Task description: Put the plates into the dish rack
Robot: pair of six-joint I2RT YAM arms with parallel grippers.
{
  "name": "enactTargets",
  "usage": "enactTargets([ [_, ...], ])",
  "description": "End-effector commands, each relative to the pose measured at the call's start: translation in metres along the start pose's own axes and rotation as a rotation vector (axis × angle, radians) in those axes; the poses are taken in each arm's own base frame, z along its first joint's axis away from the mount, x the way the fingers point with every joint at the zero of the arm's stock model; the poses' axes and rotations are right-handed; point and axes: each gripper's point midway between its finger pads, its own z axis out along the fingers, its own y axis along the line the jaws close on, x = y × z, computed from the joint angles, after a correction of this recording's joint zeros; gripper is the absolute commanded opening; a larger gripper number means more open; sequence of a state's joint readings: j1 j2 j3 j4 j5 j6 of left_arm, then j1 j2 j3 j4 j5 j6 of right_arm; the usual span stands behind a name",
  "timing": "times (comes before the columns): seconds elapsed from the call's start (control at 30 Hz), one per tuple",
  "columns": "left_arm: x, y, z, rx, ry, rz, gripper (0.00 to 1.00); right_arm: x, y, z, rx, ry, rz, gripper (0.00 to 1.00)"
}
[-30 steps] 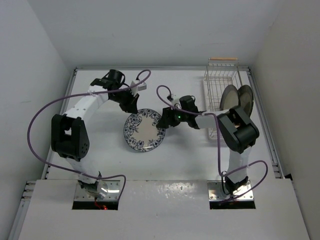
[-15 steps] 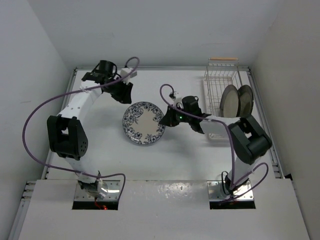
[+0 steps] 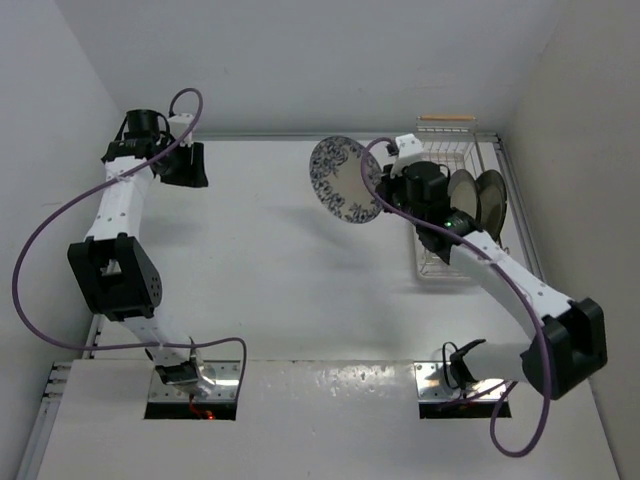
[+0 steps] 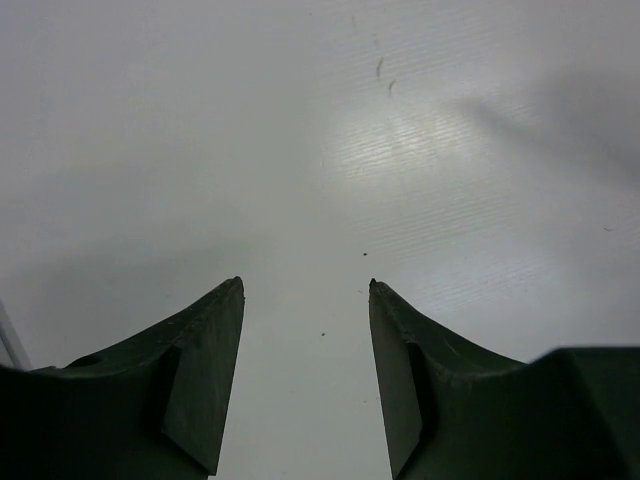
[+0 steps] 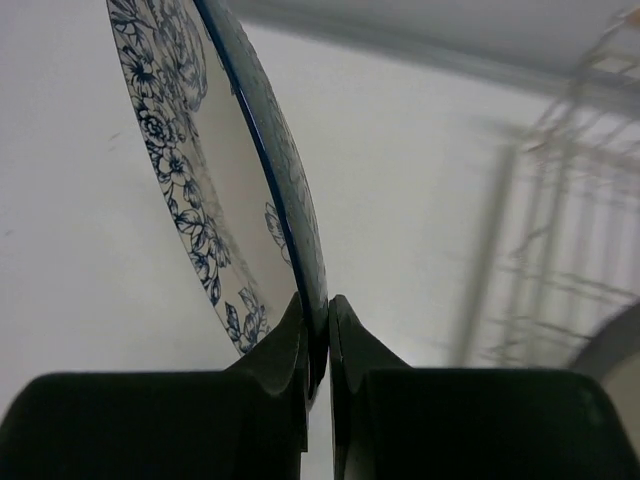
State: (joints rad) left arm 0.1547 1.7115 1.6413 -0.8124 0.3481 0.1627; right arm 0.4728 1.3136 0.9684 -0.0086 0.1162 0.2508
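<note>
My right gripper (image 3: 385, 190) (image 5: 318, 300) is shut on the rim of the white plate with the blue floral pattern (image 3: 343, 180) (image 5: 215, 190). That plate is lifted off the table and tilted on edge, just left of the dish rack (image 3: 440, 150) (image 5: 560, 250). Two cream plates (image 3: 460, 195) (image 3: 492, 200) stand upright in the white wire rack. My left gripper (image 3: 185, 165) (image 4: 305, 285) is open at the far left back of the table, with nothing between its fingers.
White walls close in the table on the left, back and right. The rack's wooden bar handle (image 3: 446, 118) lies at its far end. Purple cables loop over both arms (image 3: 60, 220).
The right gripper closed on the floral plate's rim and raised it from the table toward the rack, tipping it on edge. The left gripper opened and drew back to the far left corner.
</note>
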Motion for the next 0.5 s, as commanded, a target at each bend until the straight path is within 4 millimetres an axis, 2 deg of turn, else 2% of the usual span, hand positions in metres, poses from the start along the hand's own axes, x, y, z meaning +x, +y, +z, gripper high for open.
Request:
enactTargets([
  [0.0,0.002,0.007,-0.018,-0.029,-0.03,-0.045,0.58,-0.131,-0.044,-0.066,0.256,-0.359,-0.085,0.0],
  [0.03,0.003,0.011,-0.02,-0.023,-0.036,-0.056,0.58,-0.134,-0.059,-0.077,0.341,-0.346,-0.113,0.0],
  [0.1,0.011,0.013,-0.018,-0.014,-0.02,-0.074,0.58,-0.14,-0.07,-0.094,0.4,-0.353,-0.133,0.0],
  [0.13,0.01,0.017,-0.022,-0.025,-0.03,-0.08,0.58,-0.144,-0.087,-0.11,0.508,-0.357,-0.15,0.0],
  [0.27,0.015,0.024,-0.025,-0.014,-0.035,-0.108,0.58,-0.136,-0.122,-0.145,0.736,-0.311,-0.192,0.0],
  [0.37,0.018,0.026,-0.024,-0.007,-0.031,-0.119,0.58,-0.13,-0.137,-0.159,0.847,-0.277,-0.198,0.0],
  [0.47,0.022,0.028,-0.024,-0.002,-0.027,-0.129,0.58,-0.12,-0.143,-0.16,0.876,-0.26,-0.174,0.0],
])
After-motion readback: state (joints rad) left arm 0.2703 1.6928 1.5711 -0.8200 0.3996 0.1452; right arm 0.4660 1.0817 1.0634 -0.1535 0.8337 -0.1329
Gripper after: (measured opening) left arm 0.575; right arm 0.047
